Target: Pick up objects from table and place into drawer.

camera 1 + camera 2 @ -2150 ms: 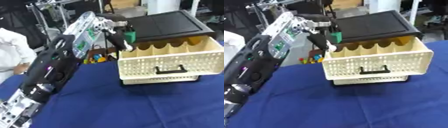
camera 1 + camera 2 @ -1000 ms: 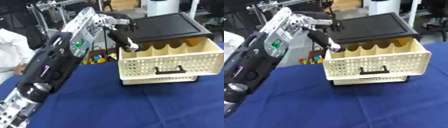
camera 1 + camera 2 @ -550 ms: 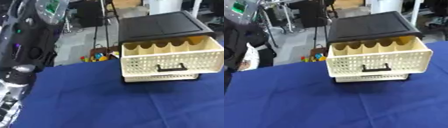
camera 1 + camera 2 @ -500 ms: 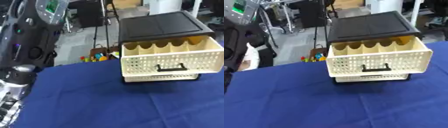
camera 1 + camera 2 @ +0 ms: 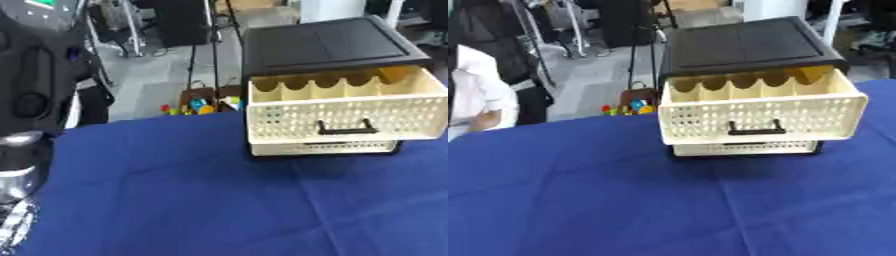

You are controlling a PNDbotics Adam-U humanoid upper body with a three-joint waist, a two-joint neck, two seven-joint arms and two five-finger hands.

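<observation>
A black drawer cabinet point(image 5: 324, 45) stands on the blue table point(image 5: 201, 200) at the back right. Its upper cream lattice drawer point(image 5: 341, 107) is pulled open and has a black handle point(image 5: 348, 131) and a row of divided compartments. What lies inside them is hidden by the front wall. A second cream drawer point(image 5: 324, 147) below is closed. My left arm point(image 5: 35, 90), black with a silver joint, fills the left edge of the left eye view; its hand is out of the picture. No loose object shows on the table. My right hand shows in no view.
Beyond the table's far edge, small coloured items point(image 5: 201, 105) lie in brown boxes on the floor beside stands. A person in a white sleeve point(image 5: 474, 85) stands at the left, off the table.
My left hand, which held a green thing over the open drawer, has drawn back to the left and out of view. The green thing is no longer seen. The drawer stays open.
</observation>
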